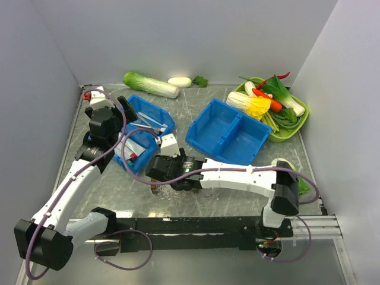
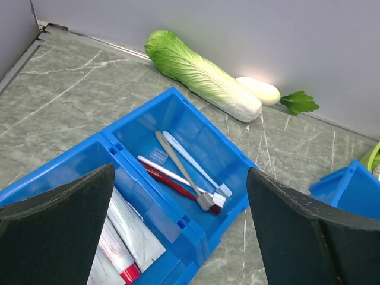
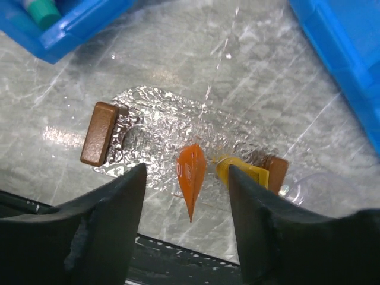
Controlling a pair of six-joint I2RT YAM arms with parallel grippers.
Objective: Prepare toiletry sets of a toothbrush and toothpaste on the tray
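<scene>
The right gripper [image 3: 186,172] hangs over the tray [image 3: 154,119] with its fingers spread and nothing pinched between them. Below it an orange tube [image 3: 190,184] lies on the tray's bumpy clear floor, with a yellow piece [image 3: 237,172] just beside it. The tray sits on the counter [image 3: 267,77] near its front edge and has brown handles [image 3: 100,133] at both ends. The left gripper [image 2: 179,172], spread wide, hovers above a blue bin [image 2: 148,113]. One compartment of the bin holds the toothbrush [image 2: 178,166] among several alike, and white tubes [image 2: 127,234] lie in the neighbouring compartment.
</scene>
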